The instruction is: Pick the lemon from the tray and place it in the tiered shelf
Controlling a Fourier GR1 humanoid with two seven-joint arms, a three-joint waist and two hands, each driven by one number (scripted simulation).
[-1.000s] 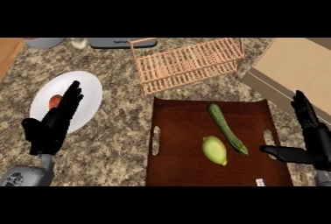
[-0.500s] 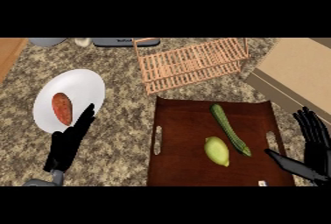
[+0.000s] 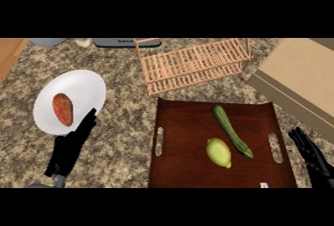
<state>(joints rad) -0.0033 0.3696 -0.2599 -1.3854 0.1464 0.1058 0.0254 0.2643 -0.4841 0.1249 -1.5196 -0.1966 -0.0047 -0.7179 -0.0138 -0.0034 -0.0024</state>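
Speckled stone counter [image 3: 124, 110] carries a dark wooden tray [image 3: 176, 167], where the lemon [image 3: 219, 152] lies just beside the lower end of a long green cucumber [image 3: 229, 129], with the tiered shelf [image 3: 192, 64] of pale slats standing beyond the tray's far edge and a cardboard box [image 3: 300, 75] at the right. Left of the tray, the left hand [image 3: 68, 150] is flat with straight fingers, its tips overlapping the rim of a white plate [image 3: 81, 88] that holds a reddish sweet potato [image 3: 62, 109]. At the lower right, just off the tray's side, the right hand [image 3: 312, 159] shows with fingers straight and close together and holding nothing.
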